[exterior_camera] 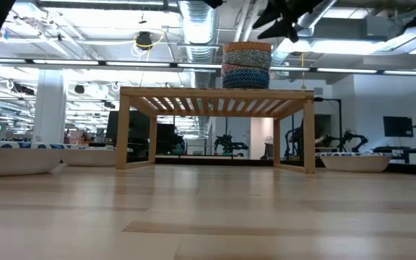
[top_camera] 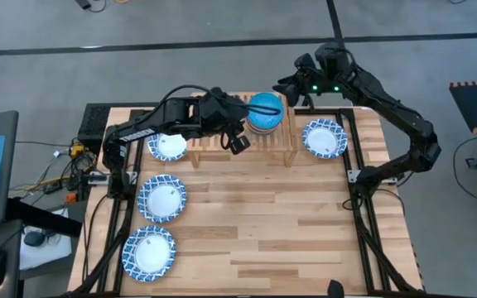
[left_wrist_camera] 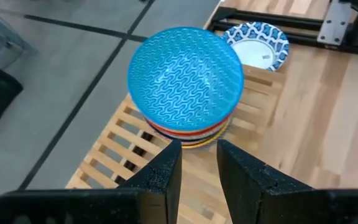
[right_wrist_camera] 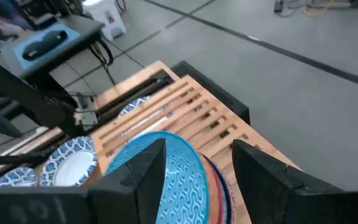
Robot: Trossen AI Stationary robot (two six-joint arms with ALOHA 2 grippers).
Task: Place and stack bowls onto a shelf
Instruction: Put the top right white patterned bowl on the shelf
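A stack of small bowls [top_camera: 265, 112], a bright blue one [left_wrist_camera: 185, 78] on top of red and yellow ones, stands on the slatted top of the light-wood shelf [exterior_camera: 215, 101] toward its right end. My left gripper [left_wrist_camera: 199, 150] hovers over the shelf just on the near left side of the stack. Its fingers stand slightly apart with nothing between them. My right gripper [right_wrist_camera: 199, 150] is open. It hangs above the far right side of the stack [exterior_camera: 247, 66], clear of the top bowl.
Wide blue-and-white dishes lie on the plank table: one [top_camera: 325, 137] right of the shelf, one [top_camera: 169, 146] left of it, two more [top_camera: 162, 199] [top_camera: 149, 250] down the left side. The shelf's left half [top_camera: 214, 142] is bare slats under my left arm.
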